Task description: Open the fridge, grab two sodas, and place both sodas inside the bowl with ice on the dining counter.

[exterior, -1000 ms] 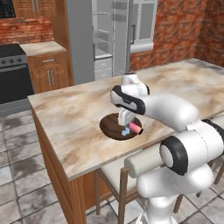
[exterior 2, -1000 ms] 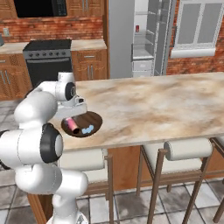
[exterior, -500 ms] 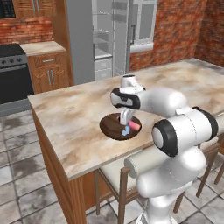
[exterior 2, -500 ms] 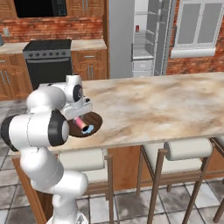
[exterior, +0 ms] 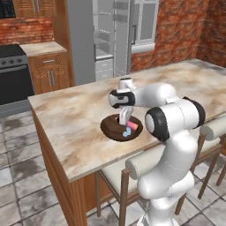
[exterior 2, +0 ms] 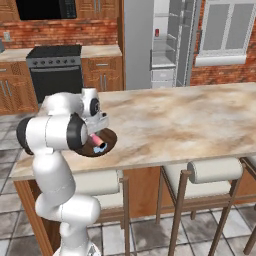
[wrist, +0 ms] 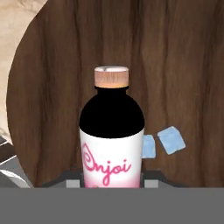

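Over the dark-brown bowl [exterior: 108, 128] on the dining counter [exterior: 75, 119], my gripper [exterior: 125, 119] points straight down. It is shut on a soda [wrist: 112, 131] with a dark body, a pink-and-white label and a pale cap, which is held above the bowl's [wrist: 183, 65] wooden floor; the soda [exterior: 134, 126] shows pink at the bowl's right side. Two pale-blue ice cubes [wrist: 170, 140] lie below it. My gripper [wrist: 112, 177] grips the label end. The fridge [exterior 2: 170, 40] stands open behind the counter, with a small red soda [exterior 2: 157, 33] on an upper shelf.
Cushioned stools [exterior 2: 215, 170] line the counter's near side, one [exterior: 145, 165] close to my base. A black oven [exterior 2: 55, 70] and wooden cabinets stand at the back left. A brick wall and a window [exterior 2: 225, 30] are at the back right.
The arm's elbow has folded in closer to the base. The gripper stays over the bowl, still shut on the soda.
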Robot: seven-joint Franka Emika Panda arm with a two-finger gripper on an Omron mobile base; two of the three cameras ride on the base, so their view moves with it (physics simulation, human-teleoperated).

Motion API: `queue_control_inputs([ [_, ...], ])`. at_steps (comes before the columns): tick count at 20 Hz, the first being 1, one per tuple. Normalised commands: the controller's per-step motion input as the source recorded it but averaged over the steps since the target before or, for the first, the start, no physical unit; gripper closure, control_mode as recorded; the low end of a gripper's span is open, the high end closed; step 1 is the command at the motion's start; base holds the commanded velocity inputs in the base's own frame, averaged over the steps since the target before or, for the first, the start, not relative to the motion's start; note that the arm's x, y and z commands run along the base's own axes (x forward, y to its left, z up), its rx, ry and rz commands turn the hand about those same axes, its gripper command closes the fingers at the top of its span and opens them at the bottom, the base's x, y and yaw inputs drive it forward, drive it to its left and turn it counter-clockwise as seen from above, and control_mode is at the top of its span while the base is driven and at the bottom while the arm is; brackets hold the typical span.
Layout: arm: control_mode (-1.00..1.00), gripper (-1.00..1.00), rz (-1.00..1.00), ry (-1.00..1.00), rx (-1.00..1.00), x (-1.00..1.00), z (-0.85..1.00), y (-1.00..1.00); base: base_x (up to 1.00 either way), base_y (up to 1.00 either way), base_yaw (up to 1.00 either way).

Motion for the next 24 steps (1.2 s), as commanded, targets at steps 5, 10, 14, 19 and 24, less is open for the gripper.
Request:
queue_control_inputs([
  [5, -1.00, 1.00, 0.03, 0.03, 0.00, 0.38, -0.30, 0.06, 0.00, 0.00, 0.00],
  [10, -1.00, 1.00, 0.01, 0.00, -0.01, 0.34, -0.28, 0.08, 0.00, 0.00, 0.00],
  [14, -1.00, 1.00, 0.02, 0.00, -0.01, 0.29, -0.29, 0.07, 0.00, 0.00, 0.00],
  [19, -1.00, 1.00, 0.03, 0.00, -0.03, 0.17, -0.34, 0.03, 0.00, 0.00, 0.00],
  [24, -1.00, 1.00, 0.03, 0.00, -0.03, 0.10, -0.34, 0.05, 0.00, 0.00, 0.00],
])
